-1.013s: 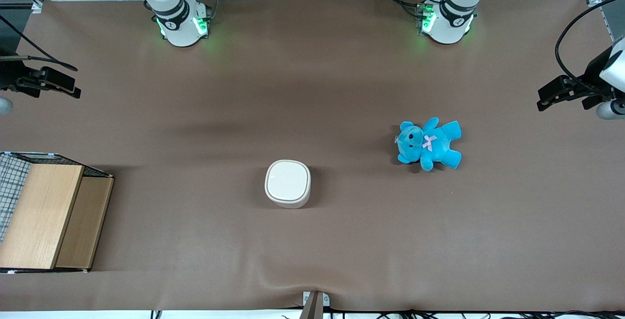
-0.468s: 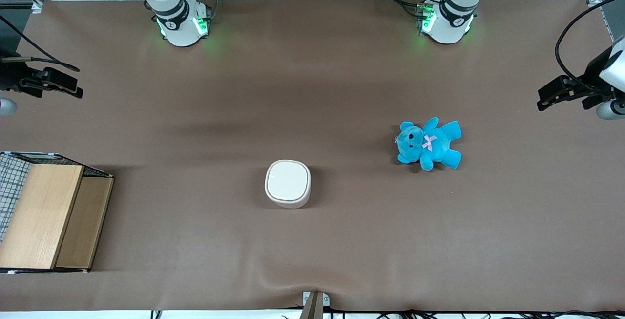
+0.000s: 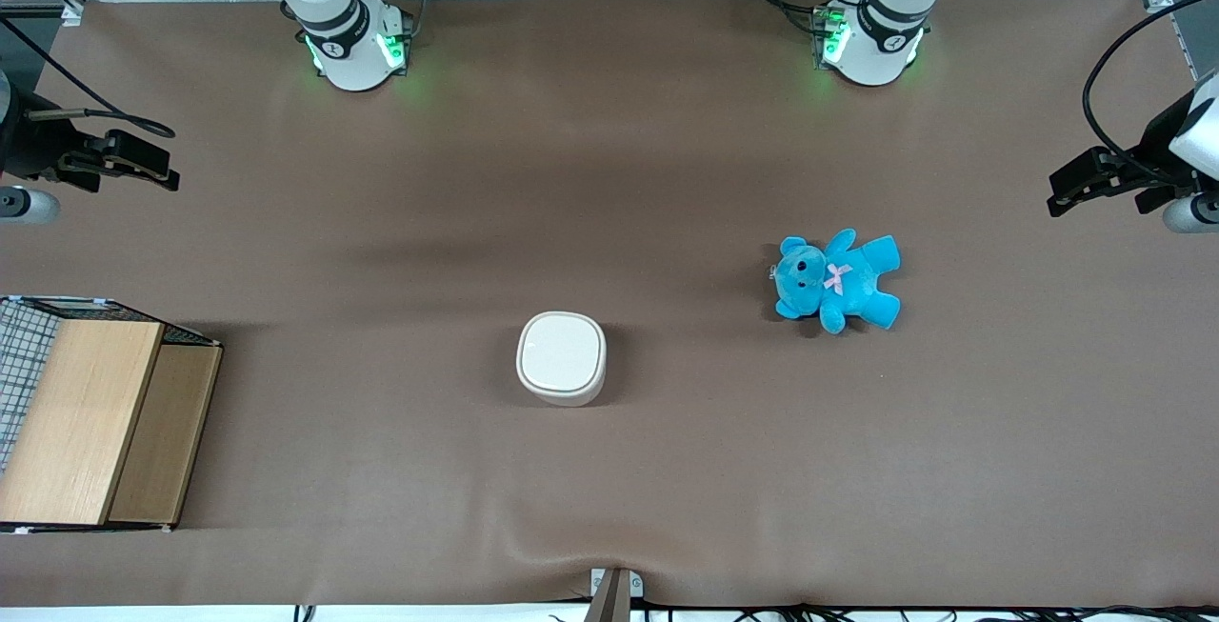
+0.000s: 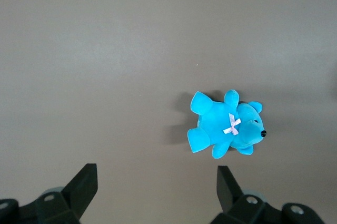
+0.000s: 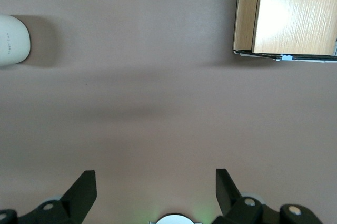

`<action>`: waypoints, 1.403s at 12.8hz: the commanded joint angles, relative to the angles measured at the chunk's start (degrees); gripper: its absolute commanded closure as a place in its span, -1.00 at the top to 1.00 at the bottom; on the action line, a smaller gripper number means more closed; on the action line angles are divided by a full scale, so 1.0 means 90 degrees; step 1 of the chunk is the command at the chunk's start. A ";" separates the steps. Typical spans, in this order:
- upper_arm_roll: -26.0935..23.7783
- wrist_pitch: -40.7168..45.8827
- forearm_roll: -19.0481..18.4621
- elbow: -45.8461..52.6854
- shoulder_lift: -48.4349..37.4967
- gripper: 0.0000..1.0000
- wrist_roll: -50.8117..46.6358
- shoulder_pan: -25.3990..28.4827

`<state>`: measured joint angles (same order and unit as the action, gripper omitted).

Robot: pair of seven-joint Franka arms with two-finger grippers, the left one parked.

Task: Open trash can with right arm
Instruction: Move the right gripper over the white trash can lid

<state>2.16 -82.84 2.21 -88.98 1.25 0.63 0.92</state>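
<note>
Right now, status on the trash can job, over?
Gripper open, high over bare table at the working arm's end. Trash can mid-table, lid shut, untouched. Nothing in between; teddy and wooden box well clear.

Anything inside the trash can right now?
Cannot tell: the trash can has its flat lid shut, covering the inside. Nothing lies on the lid. The end effector is open, up at the working arm's end of the table, away from it.
</note>
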 commanded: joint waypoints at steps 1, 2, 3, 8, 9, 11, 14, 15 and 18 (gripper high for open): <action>0.0014 0.0054 0.0067 0.0140 0.0076 1.00 -0.0011 -0.0014; 0.0014 0.0054 0.0096 0.0140 0.0067 1.00 -0.0011 -0.0005; 0.0014 0.0054 0.0193 0.0140 0.0076 1.00 -0.0021 0.0005; -0.0160 0.0015 0.0663 0.0179 0.0251 0.29 -0.0870 0.0230; -0.0277 0.0015 0.0663 0.0315 0.0358 0.17 -0.1113 0.0220; -0.0550 -0.0004 0.0673 0.0724 0.0787 -0.10 -0.1766 0.0220; -0.0990 -0.0082 0.0663 0.1301 0.1480 -0.38 -0.2382 0.0230; -0.1069 -0.0305 0.0673 0.1351 0.1666 -0.49 -0.2462 0.0220; -0.1372 -0.0922 0.0634 0.1497 0.2154 -0.94 -0.2851 0.0288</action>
<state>-8.75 -91.08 7.84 -79.50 16.87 -21.57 3.35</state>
